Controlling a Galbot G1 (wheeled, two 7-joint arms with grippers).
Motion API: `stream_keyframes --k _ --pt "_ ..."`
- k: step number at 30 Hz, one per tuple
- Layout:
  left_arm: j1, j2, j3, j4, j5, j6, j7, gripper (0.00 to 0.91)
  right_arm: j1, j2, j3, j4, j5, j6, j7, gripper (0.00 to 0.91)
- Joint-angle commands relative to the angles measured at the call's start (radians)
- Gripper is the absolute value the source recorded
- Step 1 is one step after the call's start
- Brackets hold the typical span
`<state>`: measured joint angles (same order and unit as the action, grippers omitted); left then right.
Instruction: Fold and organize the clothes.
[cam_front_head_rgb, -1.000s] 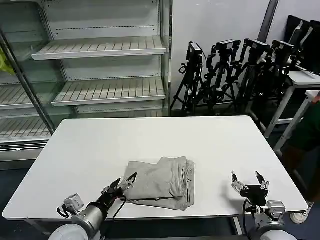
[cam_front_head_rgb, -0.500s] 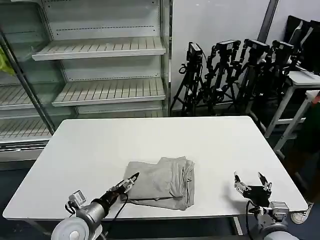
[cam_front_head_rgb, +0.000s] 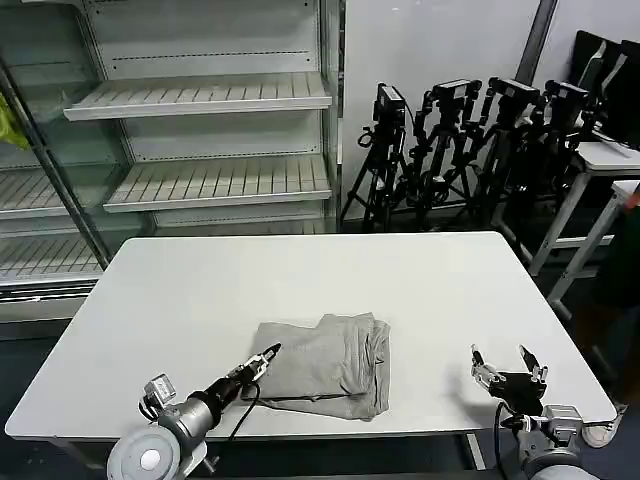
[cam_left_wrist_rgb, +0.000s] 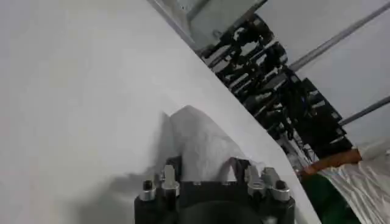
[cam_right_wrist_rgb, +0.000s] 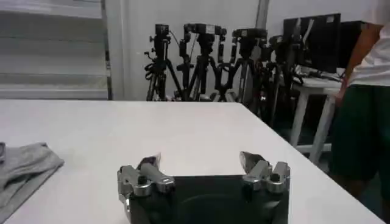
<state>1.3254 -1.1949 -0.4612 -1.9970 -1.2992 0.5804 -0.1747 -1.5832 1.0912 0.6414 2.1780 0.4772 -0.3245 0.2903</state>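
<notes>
The folded grey T-shirt lies near the counter's front edge, middle-left. My left tool has dropped and narrowed to nearly closed, tips at the shirt's left corner (I can't tell if it pinches cloth). To me the fold looks finished. The right tool has barely moved, spread open and empty, well apart. Beyond are bare shelves and tripods.

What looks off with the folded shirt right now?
The folded T-shirt is not a neat rectangle: its far edge bulges unevenly and layers splay along its right side. The left gripper sits at its near-left corner; the right gripper is open over bare table.
</notes>
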Motion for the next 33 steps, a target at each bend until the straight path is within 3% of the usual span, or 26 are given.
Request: stream_keyframes --k 1,13,17,20,27,30,33 --pt "-0.016 0.006 -0.004 0.010 -0.022 -0.001 0.013 0.010 -0.008 0.003 0.005 0.011 0.000 -0.001 0.001 0.907" --pt "0.029 -0.007 -0.085 -0.069 -0.087 -0.002 0.010 0.010 -0.019 0.007 0.008 0.045 0.000 -0.003 0.003 0.907" --pt "0.077 0.026 -0.175 -0.112 -0.131 -0.001 0.009 0.010 -0.014 0.007 0.000 0.061 0.000 -0.008 0.004 0.907" --pt "0.115 0.085 -0.323 -0.129 -0.181 0.000 0.010 0.010 -0.010 0.006 -0.010 0.079 0.000 -0.013 0.003 0.907" --pt "0.187 0.351 -0.750 0.006 -0.301 0.005 0.064 0.010 0.057 0.003 -0.061 0.063 -0.001 -0.017 0.000 0.907" --pt "0.222 0.480 -0.890 0.086 -0.246 0.006 0.128 0.010 0.104 0.006 -0.086 0.035 -0.001 -0.017 -0.002 0.907" --pt "0.234 0.577 -0.929 0.117 -0.113 0.004 0.196 0.010 0.126 0.003 -0.099 0.011 0.000 -0.014 -0.007 0.907"
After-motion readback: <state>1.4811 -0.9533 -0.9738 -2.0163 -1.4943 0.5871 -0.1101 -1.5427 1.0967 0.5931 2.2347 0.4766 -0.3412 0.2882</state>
